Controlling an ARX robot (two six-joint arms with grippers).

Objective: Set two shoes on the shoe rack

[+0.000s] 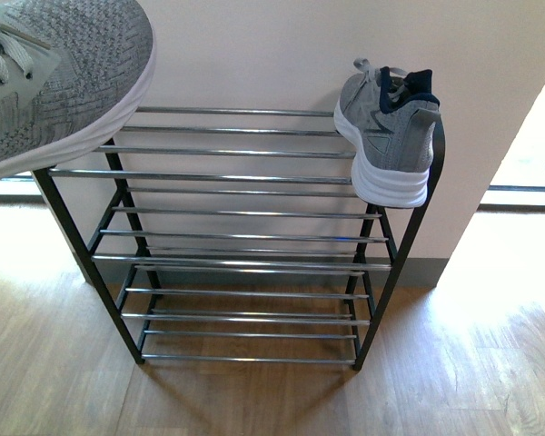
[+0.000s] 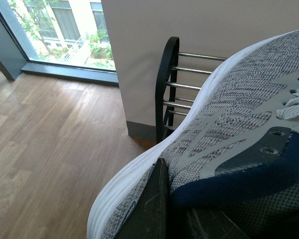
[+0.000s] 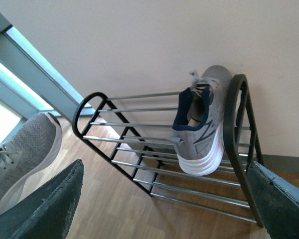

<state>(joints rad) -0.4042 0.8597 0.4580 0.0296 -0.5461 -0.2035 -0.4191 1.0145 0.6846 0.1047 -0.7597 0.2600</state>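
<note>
Left hand (image 2: 182,214) grips a sneaker (image 1: 59,77), seemingly above the rack (image 1: 236,174).

Grey sneaker (image 3: 202,129) atop shoe rack (image 3: 229,112)

Top tier of the shoe rack (image 1: 245,153) lies open left of the sneaker (image 1: 391,136).
</note>
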